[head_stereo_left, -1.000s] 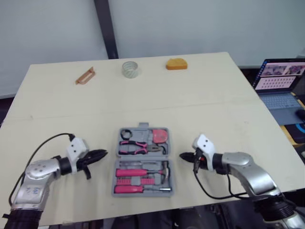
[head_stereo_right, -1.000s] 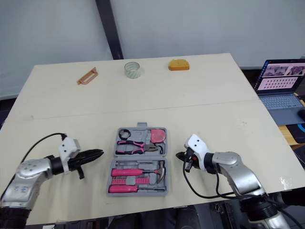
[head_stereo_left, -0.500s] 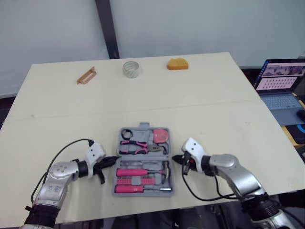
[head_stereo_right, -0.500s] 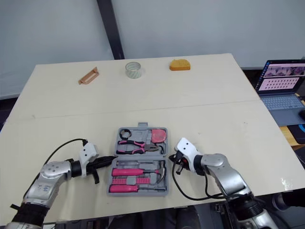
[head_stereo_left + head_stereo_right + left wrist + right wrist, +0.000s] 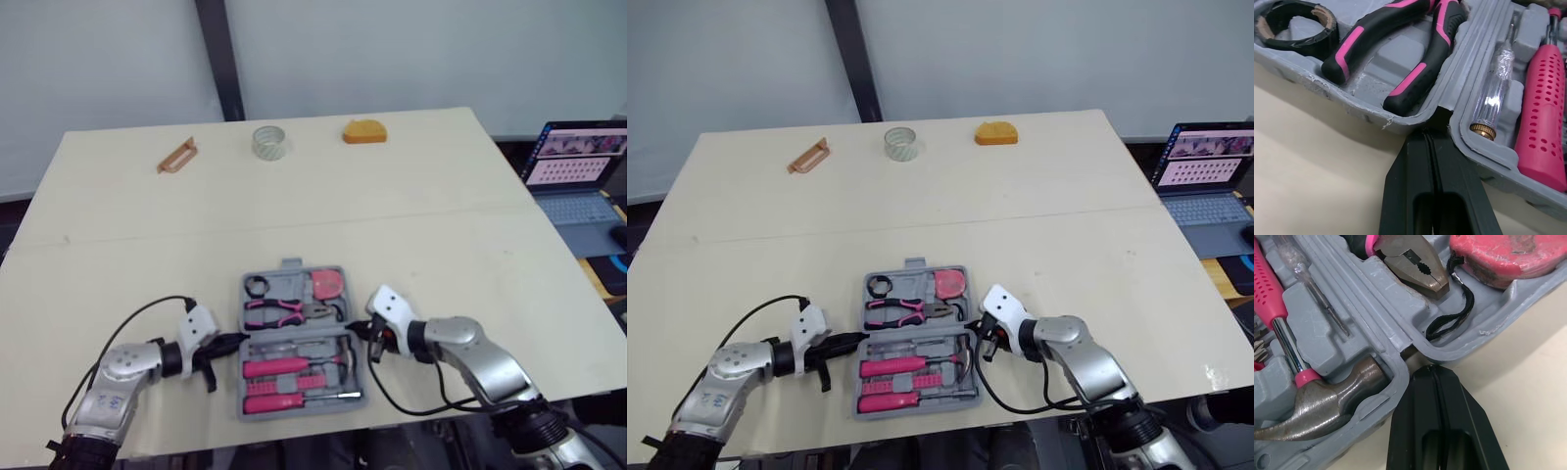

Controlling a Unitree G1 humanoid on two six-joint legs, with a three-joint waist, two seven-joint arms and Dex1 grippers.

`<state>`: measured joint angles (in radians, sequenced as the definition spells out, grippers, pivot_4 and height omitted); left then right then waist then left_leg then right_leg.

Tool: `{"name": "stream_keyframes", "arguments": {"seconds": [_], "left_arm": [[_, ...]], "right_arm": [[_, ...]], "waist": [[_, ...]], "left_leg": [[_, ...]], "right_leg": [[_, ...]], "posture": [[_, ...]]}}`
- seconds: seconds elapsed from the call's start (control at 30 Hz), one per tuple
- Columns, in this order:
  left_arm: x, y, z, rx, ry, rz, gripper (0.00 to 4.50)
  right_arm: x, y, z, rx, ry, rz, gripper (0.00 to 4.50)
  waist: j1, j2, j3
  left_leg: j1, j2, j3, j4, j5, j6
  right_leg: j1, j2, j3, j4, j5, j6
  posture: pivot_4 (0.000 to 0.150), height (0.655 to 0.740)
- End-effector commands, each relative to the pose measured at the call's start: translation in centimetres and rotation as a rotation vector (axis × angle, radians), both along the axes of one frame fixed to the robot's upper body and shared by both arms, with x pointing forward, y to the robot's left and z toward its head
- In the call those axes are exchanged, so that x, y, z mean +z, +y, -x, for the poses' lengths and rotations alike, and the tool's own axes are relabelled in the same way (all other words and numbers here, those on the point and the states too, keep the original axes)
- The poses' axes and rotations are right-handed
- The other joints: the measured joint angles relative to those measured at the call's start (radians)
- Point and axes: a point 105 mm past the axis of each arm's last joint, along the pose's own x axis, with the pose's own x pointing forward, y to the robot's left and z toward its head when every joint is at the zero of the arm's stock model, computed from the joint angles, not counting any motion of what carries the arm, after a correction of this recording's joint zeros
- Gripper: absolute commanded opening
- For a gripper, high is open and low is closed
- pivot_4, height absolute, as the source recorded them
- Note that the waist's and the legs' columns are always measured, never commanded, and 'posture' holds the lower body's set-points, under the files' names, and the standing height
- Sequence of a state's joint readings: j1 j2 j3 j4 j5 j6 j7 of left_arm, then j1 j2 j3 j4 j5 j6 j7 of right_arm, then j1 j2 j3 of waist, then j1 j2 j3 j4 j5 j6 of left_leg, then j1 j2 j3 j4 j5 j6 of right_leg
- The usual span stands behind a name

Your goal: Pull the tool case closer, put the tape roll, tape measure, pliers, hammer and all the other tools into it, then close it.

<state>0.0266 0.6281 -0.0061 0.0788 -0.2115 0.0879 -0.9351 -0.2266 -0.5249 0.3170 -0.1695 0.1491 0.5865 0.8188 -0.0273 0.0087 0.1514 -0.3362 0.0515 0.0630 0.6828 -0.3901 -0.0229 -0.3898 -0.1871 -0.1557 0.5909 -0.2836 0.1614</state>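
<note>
Beige tabletop (image 5: 392, 196), grey moulded-plastic tool case (image 5: 1396, 61), prob. rubber-gripped pliers (image 5: 286, 311)

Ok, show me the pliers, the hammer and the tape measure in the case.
pliers (image 5: 1411, 263): right wrist view, on the metal nose.
hammer (image 5: 1320, 409): right wrist view, on the steel head.
tape measure (image 5: 327, 284): left eye view, on its pink body.

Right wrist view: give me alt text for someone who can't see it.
The right gripper, black fingers shut together, points its tips at the notch between the two halves of an open grey tool case. In the case lie a hammer head, the nose of the pliers and a pink tape measure with a black strap.
</note>
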Motion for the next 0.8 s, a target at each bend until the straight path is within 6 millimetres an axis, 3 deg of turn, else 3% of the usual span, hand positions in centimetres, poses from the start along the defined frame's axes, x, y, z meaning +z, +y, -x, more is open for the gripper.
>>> {"name": "stream_keyframes", "arguments": {"seconds": [0.03,0.4,0.8], "left_arm": [[-0.3,0.2,0.7,-0.012,0.026,-0.010,0.01],[-1.0,0.1,2.6,-0.031,0.072,-0.020,0.01],[-1.2,0.6,3.2,-0.019,0.086,-0.026,0.01]], "right_arm": [[0.8,1.2,1.0,0.076,-0.002,-0.029,0.00],[0.3,1.0,2.4,0.096,0.040,-0.017,0.00],[0.0,0.9,2.1,0.085,0.039,-0.006,0.00]], "waist": [[0.000,0.000,0.000],[0.000,0.000,0.000],[0.000,0.000,0.000]], "left_leg": [[0.000,0.000,0.000,0.000,0.000,0.000],[0.000,0.000,0.000,0.000,0.000,0.000],[0.000,0.000,0.000,0.000,0.000,0.000]], "right_leg": [[0.000,0.000,0.000,0.000,0.000,0.000],[0.000,0.000,0.000,0.000,0.000,0.000],[0.000,0.000,0.000,0.000,0.000,0.000]], "posture": [[0.150,0.7400],[0.150,0.7400],[0.150,0.7400]]}}
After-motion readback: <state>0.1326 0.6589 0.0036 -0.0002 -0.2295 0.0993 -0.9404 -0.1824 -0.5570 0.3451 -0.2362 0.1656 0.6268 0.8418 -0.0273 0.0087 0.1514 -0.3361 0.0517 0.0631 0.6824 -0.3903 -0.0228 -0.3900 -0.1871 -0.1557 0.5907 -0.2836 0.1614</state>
